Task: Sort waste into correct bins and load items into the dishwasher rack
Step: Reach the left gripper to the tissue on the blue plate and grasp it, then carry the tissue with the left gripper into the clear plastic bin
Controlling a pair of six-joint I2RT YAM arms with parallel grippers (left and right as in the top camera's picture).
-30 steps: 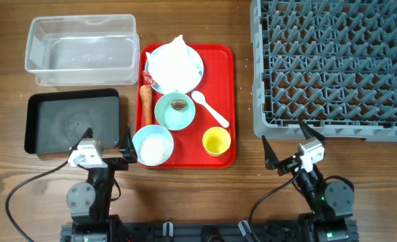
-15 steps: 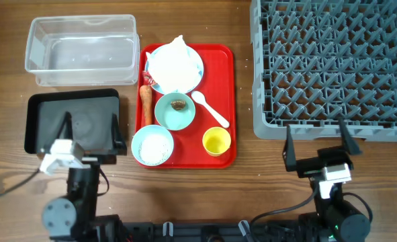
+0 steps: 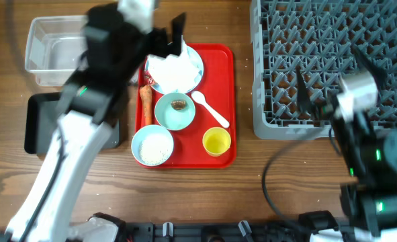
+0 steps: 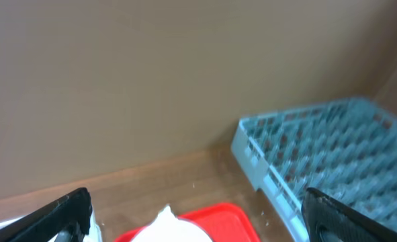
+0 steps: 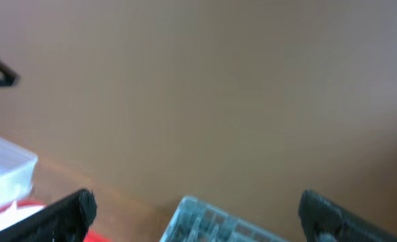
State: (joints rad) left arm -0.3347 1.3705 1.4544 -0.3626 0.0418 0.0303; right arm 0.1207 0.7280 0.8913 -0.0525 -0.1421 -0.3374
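Observation:
On the red tray (image 3: 224,81) a light blue plate (image 3: 195,70) carries a crumpled white napkin (image 3: 171,64). A carrot (image 3: 146,104), a teal bowl (image 3: 175,115) holding a brown scrap (image 3: 179,105), a light blue bowl of rice (image 3: 152,144), a yellow cup (image 3: 216,141) and a white spoon (image 3: 209,109) lie there too. My left gripper (image 3: 166,35) hovers open and empty above the plate's far left edge. Its own view shows the napkin (image 4: 171,225) below. My right gripper (image 3: 332,77) hangs open and empty over the grey rack's (image 3: 332,40) front part.
The clear tub (image 3: 50,44) stands at the far left and the black tray (image 3: 37,121) in front of it, both partly covered by my raised left arm. The right wrist view catches a rack corner (image 5: 211,222) and the tub (image 5: 3,168).
Both arms rose from the near table edge and swung forward: the left over the tub toward the plate, the right over the rack's front. Both grippers stayed open.

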